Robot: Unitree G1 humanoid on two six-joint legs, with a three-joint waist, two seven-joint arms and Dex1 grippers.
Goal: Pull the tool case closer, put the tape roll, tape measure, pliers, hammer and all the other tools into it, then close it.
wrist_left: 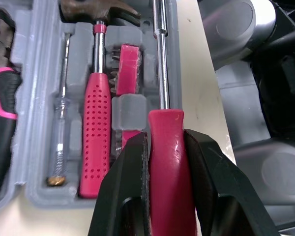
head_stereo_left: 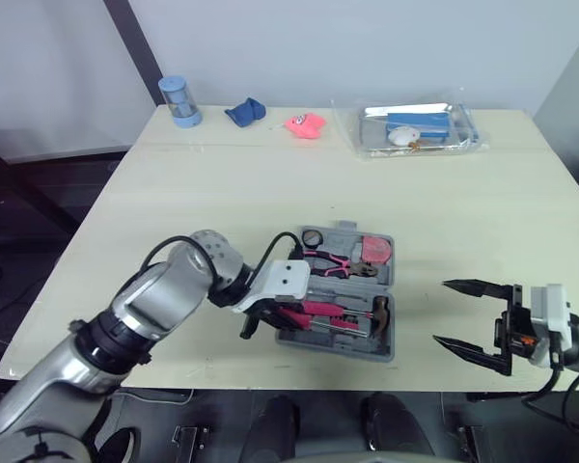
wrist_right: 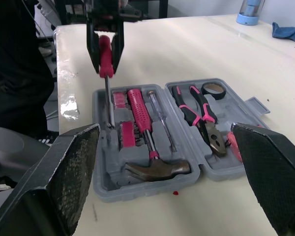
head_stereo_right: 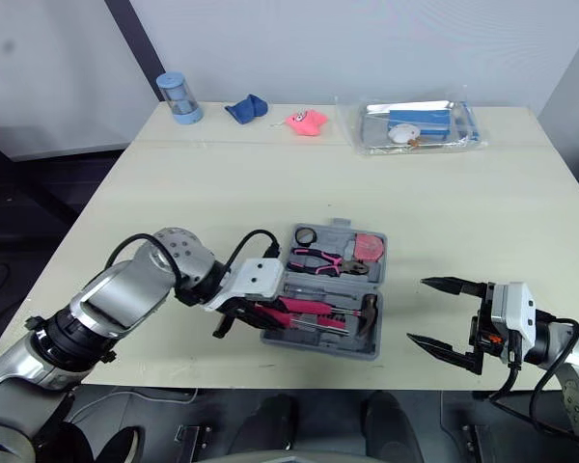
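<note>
Left fingers (wrist_left: 130, 196) tight around screwdriver (wrist_left: 168, 167)

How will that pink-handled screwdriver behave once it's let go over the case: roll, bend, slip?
Probably stiff: the screwdriver has a straight metal shaft. Its rounded, glossy handle looks slippery, yet the jaws of the left gripper pinch it from both sides. Loose on the table it might roll; moulded slots in the tool case should hold it.

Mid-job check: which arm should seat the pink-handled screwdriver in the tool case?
Left. The left gripper is shut on the screwdriver by its handle, with the shaft lying over the open tool case. The right gripper is open and empty, apart from the case on its left.
</note>
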